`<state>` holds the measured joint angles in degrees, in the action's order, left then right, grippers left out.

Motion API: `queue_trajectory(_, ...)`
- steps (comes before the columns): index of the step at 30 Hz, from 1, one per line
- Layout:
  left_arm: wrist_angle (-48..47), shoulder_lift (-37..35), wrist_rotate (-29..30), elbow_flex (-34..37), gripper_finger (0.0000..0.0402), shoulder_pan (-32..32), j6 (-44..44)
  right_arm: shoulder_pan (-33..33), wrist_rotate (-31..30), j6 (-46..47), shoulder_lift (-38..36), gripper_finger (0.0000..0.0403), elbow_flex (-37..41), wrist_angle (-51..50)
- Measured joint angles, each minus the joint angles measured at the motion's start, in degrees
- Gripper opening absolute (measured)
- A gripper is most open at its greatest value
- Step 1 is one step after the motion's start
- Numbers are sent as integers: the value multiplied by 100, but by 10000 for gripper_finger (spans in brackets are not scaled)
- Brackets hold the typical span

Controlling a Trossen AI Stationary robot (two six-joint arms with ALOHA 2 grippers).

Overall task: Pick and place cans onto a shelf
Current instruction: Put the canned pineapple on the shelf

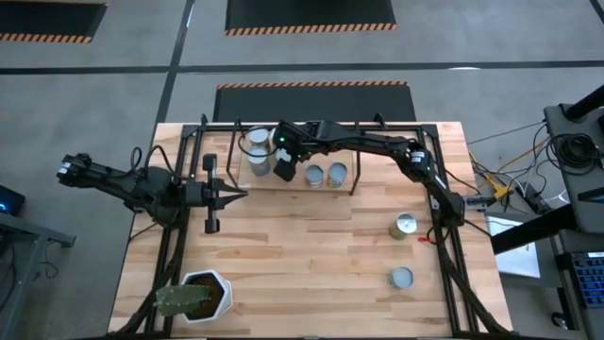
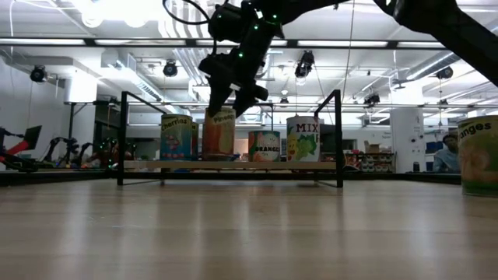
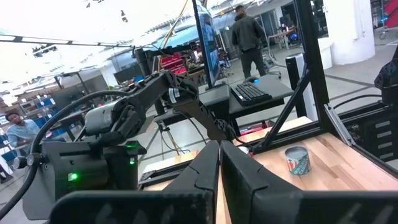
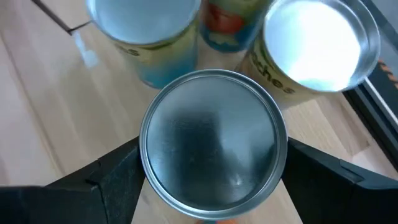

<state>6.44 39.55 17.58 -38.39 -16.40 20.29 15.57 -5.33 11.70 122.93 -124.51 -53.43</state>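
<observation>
My right gripper (image 1: 283,168) reaches over the shelf (image 2: 233,165) at the table's far side and is shut on an orange-labelled can (image 2: 219,134). Five other cans stand upright on the shelf: three grouped at the left and two (image 1: 314,175) (image 1: 337,175) side by side to the right. Two more cans (image 1: 405,225) (image 1: 402,277) stand on the table at the right. My left gripper (image 1: 241,195) waits shut and level above the table's left side, touching nothing. My right gripper pinches the can's upper wall just under its silvery top (image 4: 211,143), one finger (image 4: 118,177) on each side. The fingers slant down at it from above and from the table's right. The can stands upright, its bottom at the shelf board; whether it rests there I cannot tell.
A white hexagonal pot (image 1: 203,295) with a plant stands at the table's near left corner. Black rod frames (image 1: 179,170) run along both table sides. The middle of the table is bare wood. People (image 3: 249,34) show in the room beyond.
</observation>
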Motion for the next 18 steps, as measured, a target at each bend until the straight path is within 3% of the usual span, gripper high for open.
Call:
queue_trajectory(8, 9, 9, 0, -2, 0, 0, 0, -5, -28, 78, 113, 349, 27, 60)
queue_trajectory(18, 15, 11, -2, -2, 0, 0, 0, -5, -69, -84, -128, 343, -74, -3)
